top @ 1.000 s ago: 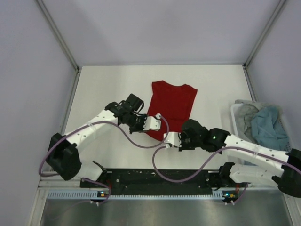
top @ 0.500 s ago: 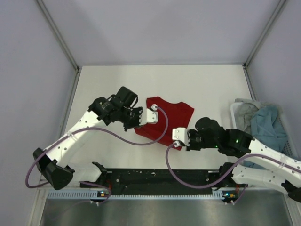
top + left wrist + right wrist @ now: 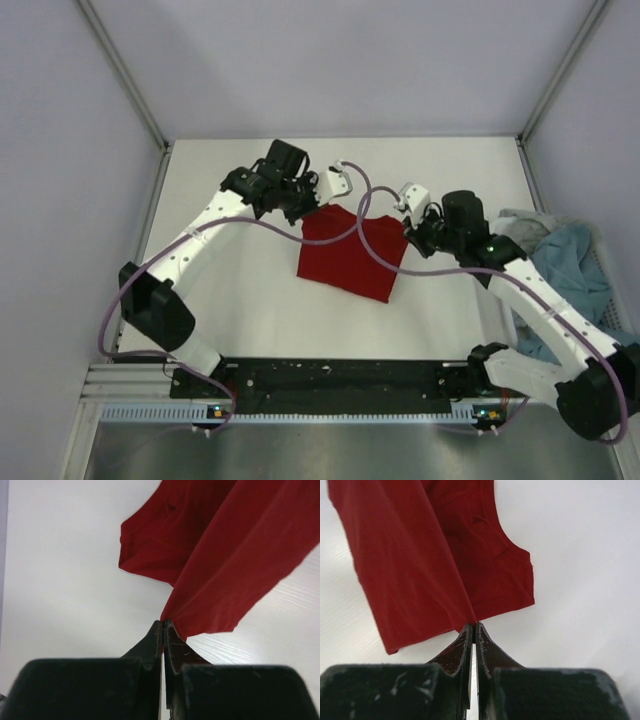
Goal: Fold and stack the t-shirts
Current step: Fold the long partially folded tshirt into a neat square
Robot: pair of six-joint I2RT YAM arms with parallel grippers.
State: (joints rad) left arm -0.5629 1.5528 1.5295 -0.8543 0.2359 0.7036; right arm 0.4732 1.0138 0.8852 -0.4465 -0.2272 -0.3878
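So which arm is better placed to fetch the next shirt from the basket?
Right: the right hand is nearer the basket with the blue shirt; the left hand is farther off. Both must first release the red shirt.

One red t-shirt point(image 3: 350, 258) between left gripper point(image 3: 163, 624) and right gripper point(image 3: 472, 626), one teal t-shirt point(image 3: 580, 270) and one grey t-shirt point(image 3: 528, 228) out past the right gripper, three t-shirts, two grippers

The shirt point(image 3: 350, 255) is held up over the table point(image 3: 230, 300) near its middle. The left gripper point(image 3: 314, 206) sits at the shirt's far left corner, the right gripper point(image 3: 404, 218) at its far right corner. To the right, a basket point(image 3: 604, 265) holds two other shirts point(image 3: 570, 272).
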